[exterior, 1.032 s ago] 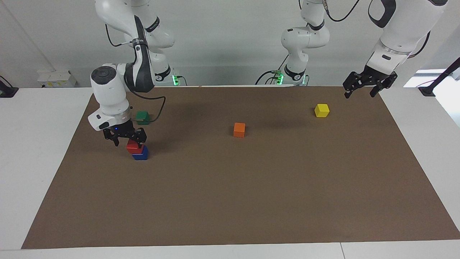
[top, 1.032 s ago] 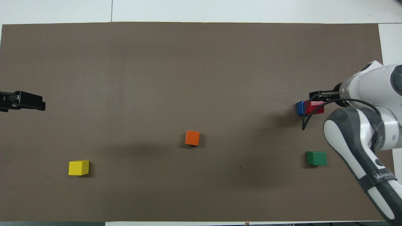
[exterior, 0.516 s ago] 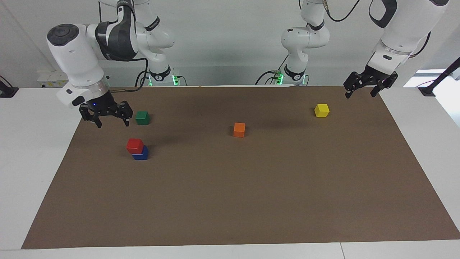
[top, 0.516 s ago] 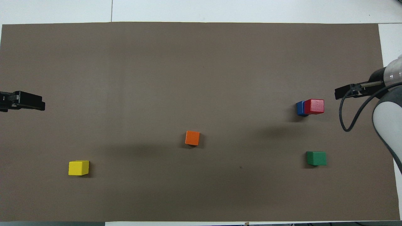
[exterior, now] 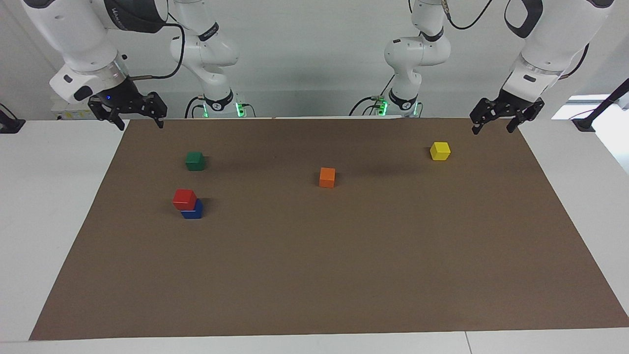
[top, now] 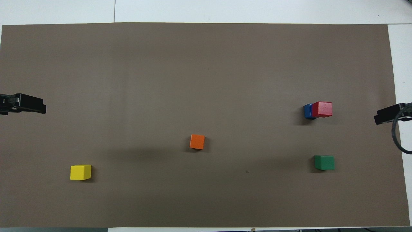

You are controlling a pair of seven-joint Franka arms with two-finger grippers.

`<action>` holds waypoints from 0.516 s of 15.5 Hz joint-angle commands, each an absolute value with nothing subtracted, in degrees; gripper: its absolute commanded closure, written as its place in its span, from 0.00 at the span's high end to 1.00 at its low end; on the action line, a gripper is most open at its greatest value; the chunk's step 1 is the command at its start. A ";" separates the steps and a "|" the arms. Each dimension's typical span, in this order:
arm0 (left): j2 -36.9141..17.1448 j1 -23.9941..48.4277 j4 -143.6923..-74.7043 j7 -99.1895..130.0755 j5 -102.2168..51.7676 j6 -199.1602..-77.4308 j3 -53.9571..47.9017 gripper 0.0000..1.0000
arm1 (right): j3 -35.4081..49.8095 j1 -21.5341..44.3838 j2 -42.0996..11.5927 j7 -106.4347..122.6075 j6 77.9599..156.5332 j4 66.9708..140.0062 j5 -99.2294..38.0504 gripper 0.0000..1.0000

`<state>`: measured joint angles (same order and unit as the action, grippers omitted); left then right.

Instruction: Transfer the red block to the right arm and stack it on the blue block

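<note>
The small glossy red cube [exterior: 185, 198] sits on top of the small glossy dark blue cube [exterior: 192, 210], slightly offset toward the right arm's end of the table, so a strip of blue shows beside it in the overhead view. Both rest on the brown paper mat [exterior: 314, 275] covering the white table [exterior: 44, 206]. In the overhead view, taking the mat's middle as the dial's centre, this stack lies at about 3 o'clock, the small dark green cube [top: 324, 162] at about 4, the small orange cube [top: 197, 141] just off centre toward 6, and the small yellow cube [top: 80, 172] near 8.

The right arm's black two-finger gripper [exterior: 136, 120] hangs released and empty over the middle of the mat's edge at its own end, well apart from the stack. The left arm's black two-finger gripper [exterior: 494, 124] waits over the mat's edge, about midway along it, at the left arm's end near the yellow cube, apparently spread open and holding nothing, though its fingertips are hard to make out
</note>
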<state>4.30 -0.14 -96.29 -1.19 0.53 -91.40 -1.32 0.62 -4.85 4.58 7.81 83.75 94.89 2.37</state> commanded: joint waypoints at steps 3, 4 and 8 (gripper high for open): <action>5.45 0.18 -97.21 -1.93 -0.18 -90.88 -0.79 1.00 | 0.35 -5.54 4.66 9.23 87.61 95.80 2.02 1.00; 5.45 0.18 -97.21 -1.93 -0.18 -90.88 -0.79 1.00 | 0.00 -5.02 4.40 9.14 87.97 95.80 2.11 1.00; 5.45 0.18 -97.21 -1.85 -0.18 -90.88 -0.79 1.00 | -0.17 -4.83 4.04 7.82 90.27 95.80 2.02 1.00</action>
